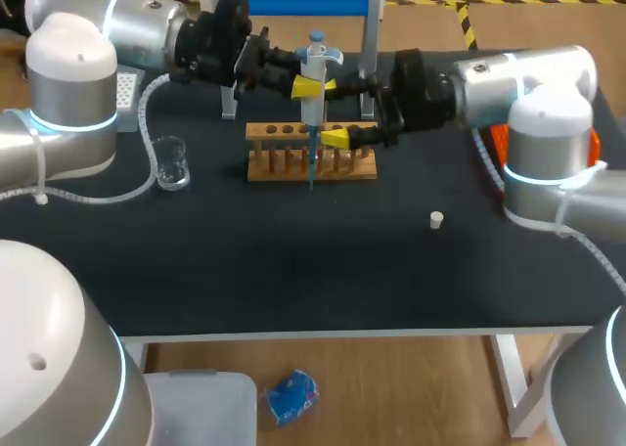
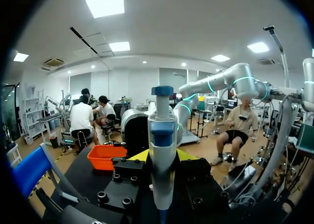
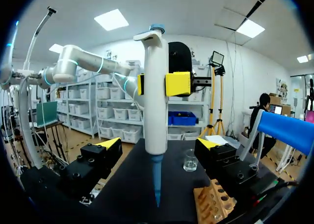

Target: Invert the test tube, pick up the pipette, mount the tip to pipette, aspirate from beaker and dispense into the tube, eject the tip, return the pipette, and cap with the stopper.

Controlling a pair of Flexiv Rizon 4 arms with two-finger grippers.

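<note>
pipette held upright over the rack, second gripper wide around its tip

on the dark table, nearest the camera, a small white stopper lies alone towards the right side. further in, on the left, a clear glass beaker stands upright, well apart from the wooden test tube rack at the middle. just beside the rack hangs the blue tip, mounted on the pipette and pointing straight down; whether it touches anything cannot be told. the right gripper, reaching in from the right, has its yellow-tipped fingers spread wide to either side of the tip, touching neither it nor the pipette body. higher up, the left gripper is clamped on the pipette's white body from two sides, keeping it vertical with its blue plunger button on top. at the far left corner sits a pipette tip box; an orange tray lies at the table's right side.
</note>
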